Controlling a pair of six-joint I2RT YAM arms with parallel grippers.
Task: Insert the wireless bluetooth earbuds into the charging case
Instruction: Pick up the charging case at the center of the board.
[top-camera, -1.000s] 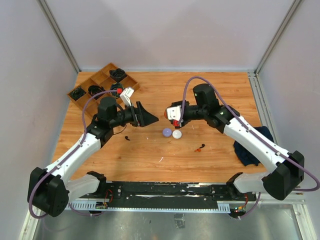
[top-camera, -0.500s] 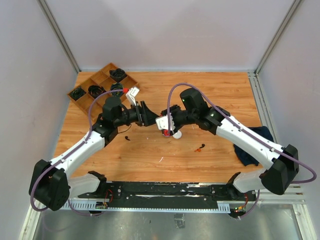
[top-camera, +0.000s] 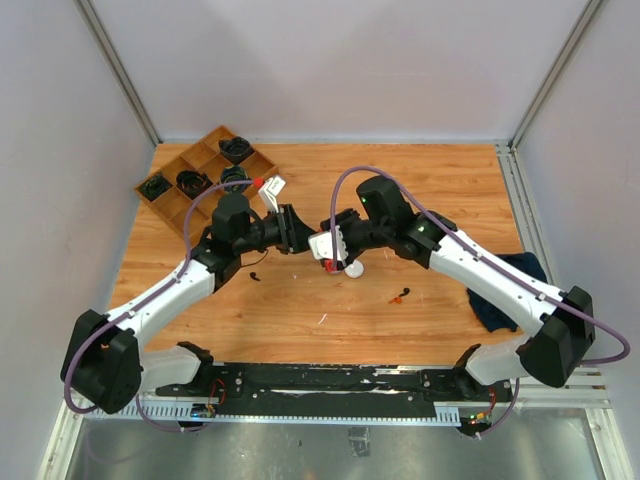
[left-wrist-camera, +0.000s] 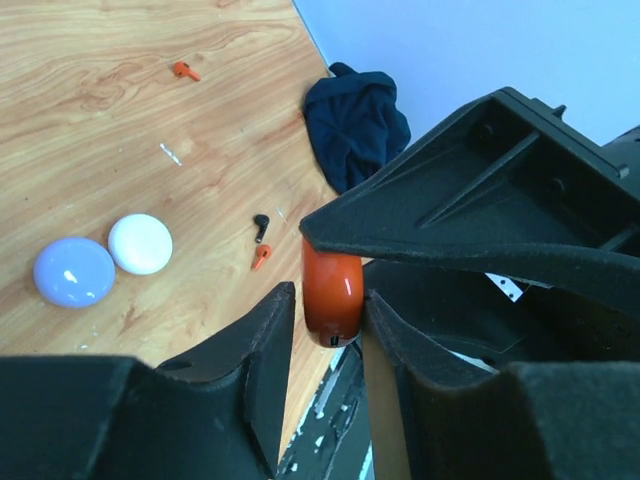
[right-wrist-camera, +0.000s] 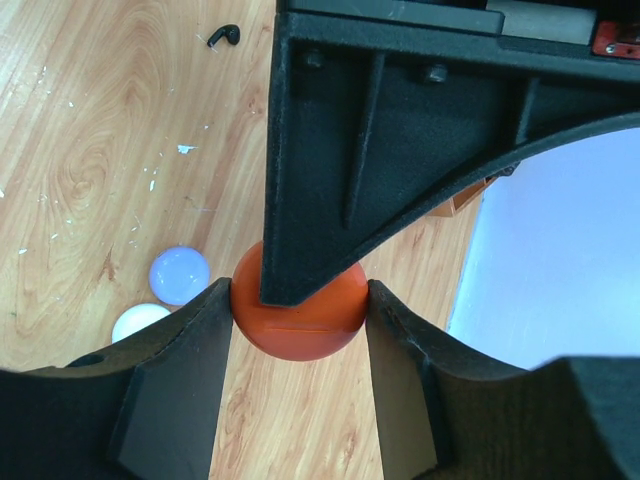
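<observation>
While I hold the red-orange charging case (right-wrist-camera: 300, 338) in the air over the table (top-camera: 430, 180), my right gripper (right-wrist-camera: 298, 300) clamps its round rim, one finger pressed to each side; my left gripper (left-wrist-camera: 328, 305) reaches in from the opposite side, its fingers standing on either flat face of the same case with a thin gap on one side, so I cannot tell whether it is pinching. The case looks shut, with a seam line across it, and no bud is in either gripper.

I judge the main risk to be the shared grip: the two sets of fingers crowd each other on a small, smooth disc; if the left pulls at the lid off-centre, the case could twist or pop out of the right fingers and drop.

Just below lie a pale purple round case (left-wrist-camera: 73, 272) and a white round case (left-wrist-camera: 140, 243), touching or nearly so; a falling case could knock them away.

Farther on, a black earbud (left-wrist-camera: 261, 226) and an orange earbud (left-wrist-camera: 260, 258) lie just beside each other, loose on the wood; a second orange earbud (left-wrist-camera: 184, 70) sits well apart; another black bud (right-wrist-camera: 224, 36) lies on the left arm's side. They are tiny and would scatter easily.

Beyond them a dark blue cloth (left-wrist-camera: 355, 115) is bunched at the table edge; a bud flicked into it might be lost. A wooden tray (top-camera: 205, 165) stands at the far left corner.
</observation>
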